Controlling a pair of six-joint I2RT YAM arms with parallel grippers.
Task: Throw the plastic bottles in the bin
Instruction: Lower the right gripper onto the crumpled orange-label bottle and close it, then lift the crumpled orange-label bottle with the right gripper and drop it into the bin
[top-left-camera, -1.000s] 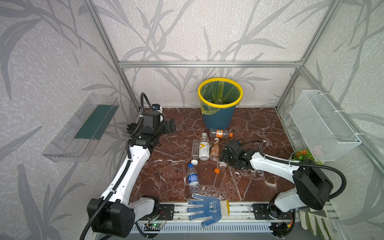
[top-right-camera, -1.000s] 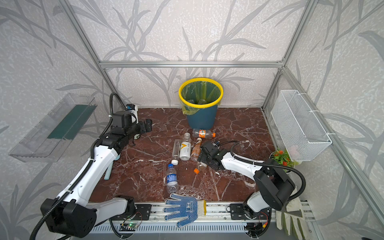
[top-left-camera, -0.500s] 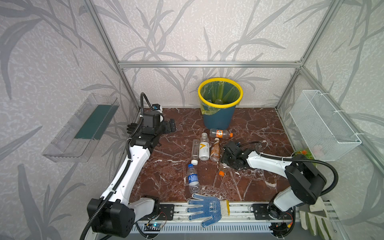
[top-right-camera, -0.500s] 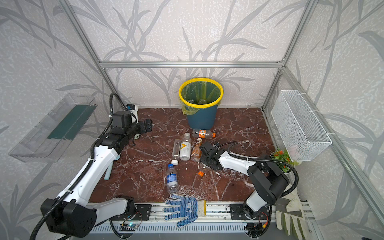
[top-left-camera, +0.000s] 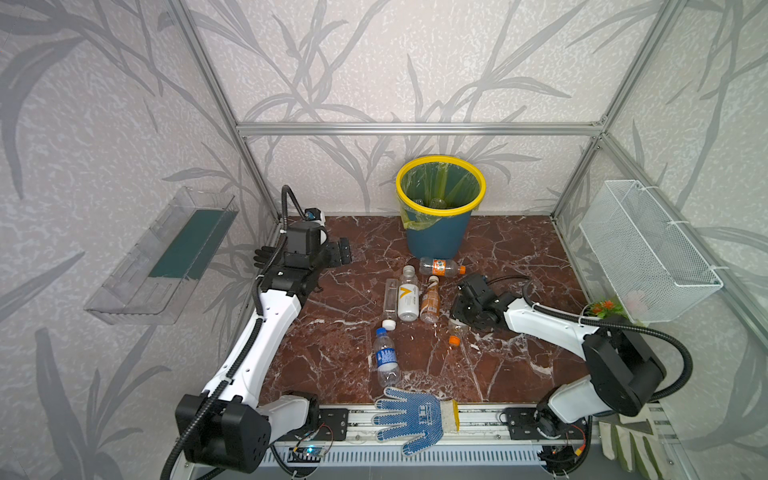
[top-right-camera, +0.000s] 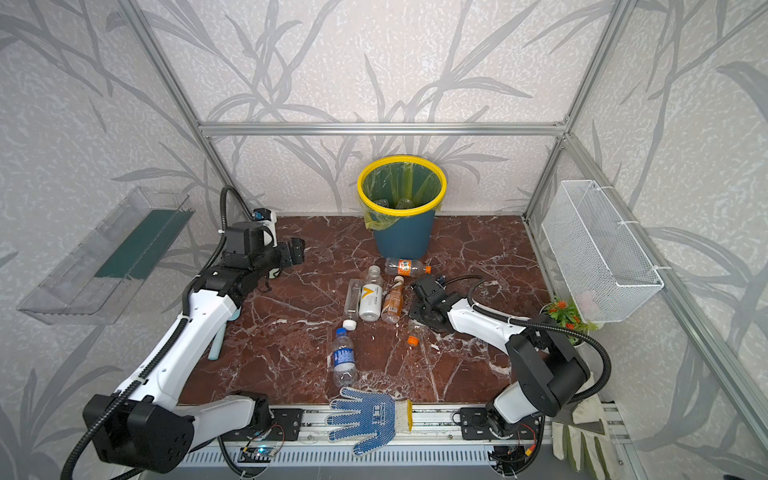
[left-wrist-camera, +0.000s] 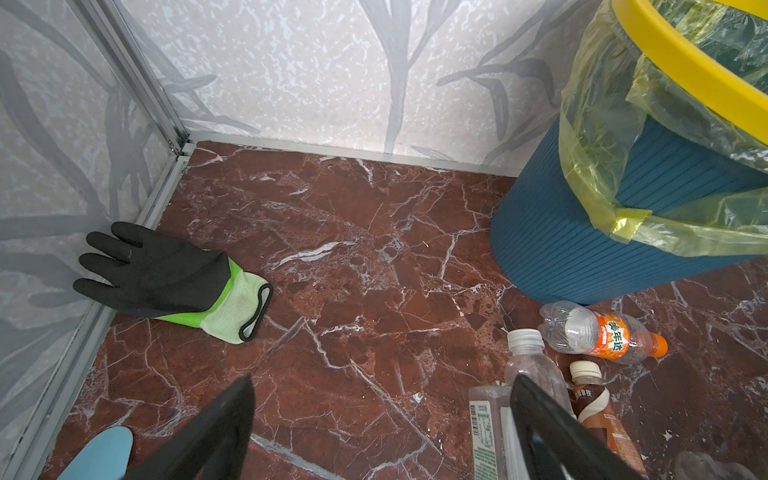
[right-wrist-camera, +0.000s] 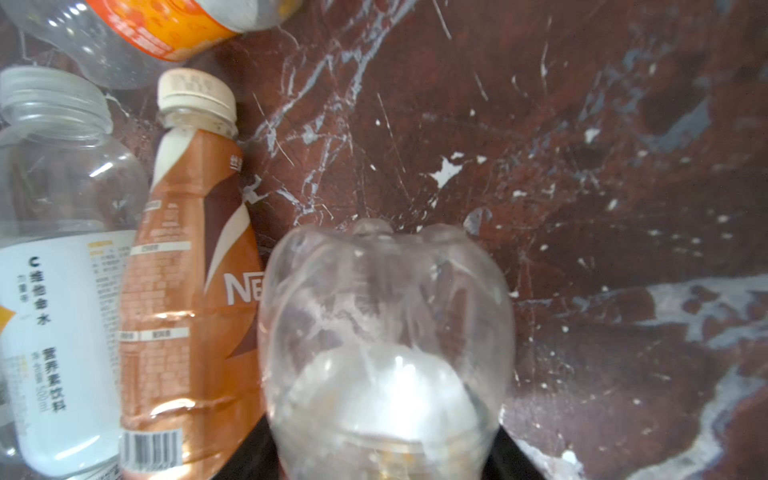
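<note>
Hidden bottle: the orange-capped bottle (top-left-camera: 456, 331) is right of the middle. In both top views only its neck and cap show; the body is under the right claw (right-wrist-camera: 382, 453).
Right claw: its two fingers press on the sides of this bottle. In the right wrist view they are cut off at the edge and the bottle is blurred.
Left claw (left-wrist-camera: 382, 388): spread wide with nothing between, above the far left floor (top-left-camera: 332, 353).
Pale blue thing (top-right-camera: 216, 340): mostly hidden under the left arm (top-left-camera: 266, 332); I cannot tell what it is.
Black glove (left-wrist-camera: 153, 274): far left, mostly behind the left arm in both top views.
Bin (top-left-camera: 436, 239): upright, far middle, lined with a yellow bag (top-left-camera: 415, 220). About two clear bottles (top-left-camera: 436, 202) lie at the bottom, hard to make out.
Bottles on the floor: the orange-label bottle (top-left-camera: 440, 266) is just near the bin. Nearer, side by side, are the slim clear bottle (top-left-camera: 390, 297), white-label bottle (top-left-camera: 408, 297) and brown bottle (top-left-camera: 430, 299). Nearest is the blue-label bottle (top-left-camera: 385, 359).
Wire basket (top-left-camera: 648, 245): on the right; something pale inside, unclear.
Clear tray (top-left-camera: 124, 291): on the left; holds a dark green pad (top-left-camera: 187, 245).
</note>
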